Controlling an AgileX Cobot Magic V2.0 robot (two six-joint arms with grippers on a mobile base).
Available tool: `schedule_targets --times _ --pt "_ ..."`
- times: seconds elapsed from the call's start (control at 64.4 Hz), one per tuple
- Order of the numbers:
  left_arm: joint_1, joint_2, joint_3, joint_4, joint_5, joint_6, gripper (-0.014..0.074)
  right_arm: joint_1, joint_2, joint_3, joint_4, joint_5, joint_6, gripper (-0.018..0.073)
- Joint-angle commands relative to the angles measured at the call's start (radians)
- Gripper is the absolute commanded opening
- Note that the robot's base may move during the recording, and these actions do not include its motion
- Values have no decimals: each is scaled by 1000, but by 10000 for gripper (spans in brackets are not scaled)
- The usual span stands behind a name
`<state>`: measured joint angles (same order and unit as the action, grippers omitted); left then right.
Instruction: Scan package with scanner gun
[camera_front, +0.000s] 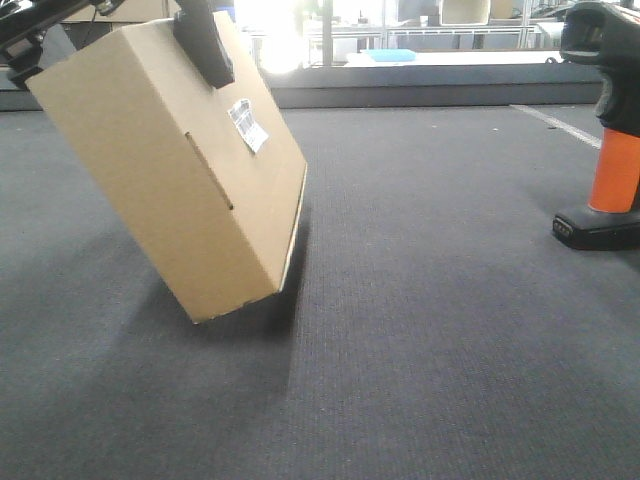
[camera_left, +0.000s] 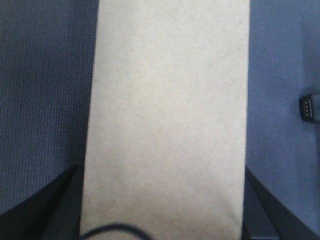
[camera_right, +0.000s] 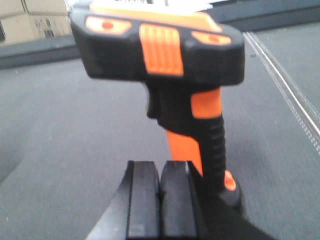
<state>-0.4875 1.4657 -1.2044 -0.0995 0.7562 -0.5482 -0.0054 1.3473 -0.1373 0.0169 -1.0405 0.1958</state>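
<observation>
Package (camera_front: 170, 170) sits left of centre in the front view, tipped steeply, with one lower corner at or just above the grey carpet (camera_front: 430, 330). Whether that corner touches cannot be told; a shadow lies right under it. A white label (camera_front: 248, 124) is on the facing side, its print too small to read, and a narrow slot (camera_front: 208, 170) is cut just below and left of it.

The package's top edge runs partly behind the left end effector. One dark finger (camera_front: 205, 45) presses on the labelled face near that edge.

In the left wrist view the left end effector (camera_left: 160, 170) pinches the package. Its dark fingers (camera_left: 65, 200) flank a plain tan face on both sides, and only their inner edges show. A thin dark cable (camera_left: 110, 229) loops across the bottom, blurred.

Scanner (camera_front: 612, 150) stands upright on its flat foot at the far right, well apart from the package. Its head and right side are cut off by the frame, and only a sliver of foot shows at the right edge of the left wrist view.

In the right wrist view the scanner stands near the middle of the frame, orange handle down. The right end effector (camera_right: 160, 170) is just before it, pads pressed together with only a seam between them and nothing held. Whether they touch the handle is unclear, since the foot is hidden behind them.

A white line (camera_front: 560, 125) crosses the carpet at far right.
</observation>
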Motion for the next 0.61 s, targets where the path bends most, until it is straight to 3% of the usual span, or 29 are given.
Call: schedule_targets --times 0.0,0.14,0.279,0.466,0.59 --pt "-7 -13 -3 -11 -9 24 -111 1 7 2 -4 -51 6 85" --pt "-7 -13 -3 -11 -9 24 -111 1 7 -8 18 -19 8 379" --pt "-7 -13 -3 -11 -10 37 -111 1 7 -33 81 -6 53 561" --pt "-7 -13 -3 -11 -18 51 -111 1 35 -81 90 48 53 559" --pt "-7 -13 -3 -11 -38 51 -111 1 114 -98 90 -74 53 559"
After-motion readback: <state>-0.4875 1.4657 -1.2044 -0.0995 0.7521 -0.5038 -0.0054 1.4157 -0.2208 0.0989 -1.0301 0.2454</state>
